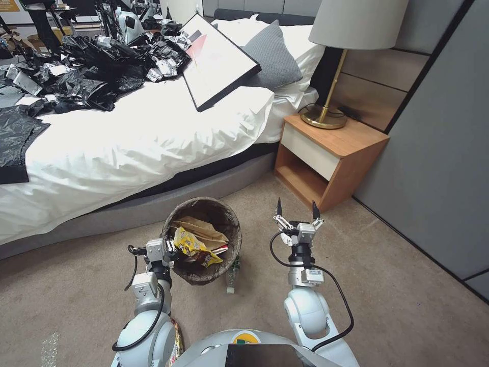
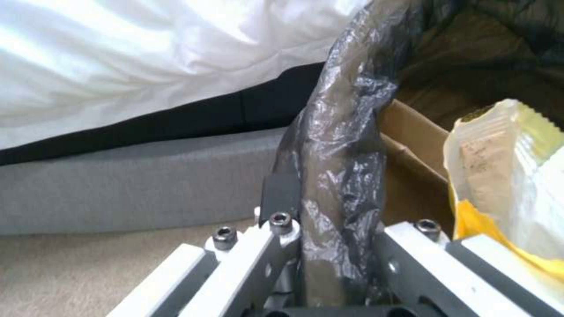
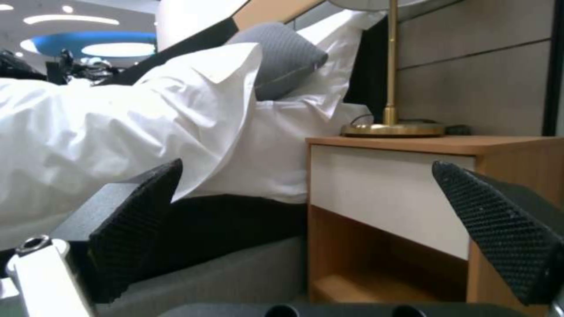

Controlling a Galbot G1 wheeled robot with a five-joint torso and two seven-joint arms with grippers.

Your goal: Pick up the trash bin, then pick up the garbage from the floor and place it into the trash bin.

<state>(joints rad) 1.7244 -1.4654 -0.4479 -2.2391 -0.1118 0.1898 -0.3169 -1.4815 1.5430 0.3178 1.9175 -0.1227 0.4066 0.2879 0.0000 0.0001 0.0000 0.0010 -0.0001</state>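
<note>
L gripper is clamped on the near-left rim of the trash bin; in the left wrist view, the fingers pinch the bag-covered rim, one outside and one inside. The bin's base cannot be seen, so cannot tell whether it is on the carpet or lifted. Bin contents: yellow snack packet w/ a tan paper bag behind it; a red-white scrap shows at the packet's right edge. White-capped bottle lies on the carpet just beside the bin's near-right side. A second piece of litter lies on the carpet close to the robot base, partly hidden by the L arm. R gripper hovers to the right of the bin, apart from it, fingers spread wide w/ nothing between them; pads face the nightstand. Farther back: bed w/ white duvet, framed board leaning on the pillows, black bags heaped at the bed's far-left. Lamp stands on the nightstand.
</note>
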